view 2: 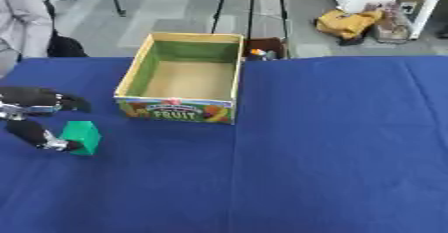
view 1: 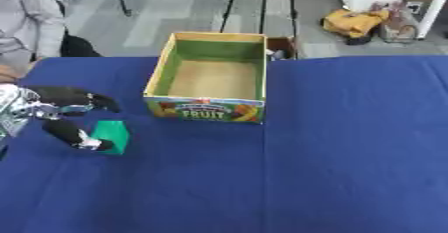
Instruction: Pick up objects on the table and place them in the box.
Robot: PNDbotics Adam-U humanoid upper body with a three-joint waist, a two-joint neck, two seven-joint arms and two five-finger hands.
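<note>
Green block (view 1: 112,134) (small, upright) sits between the left hand (view 1: 54,113)'s spread fingers (view 1: 77,138).

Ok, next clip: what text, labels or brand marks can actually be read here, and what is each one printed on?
"FRUIT": white capitals on the front panel of the cardboard box, among printed fruit pictures.
A smaller line of lettering sits just above that word on the same panel: too blurred to read.
The green block by the left robot hand shows no lettering.
The blue table cover shows none either.
</note>
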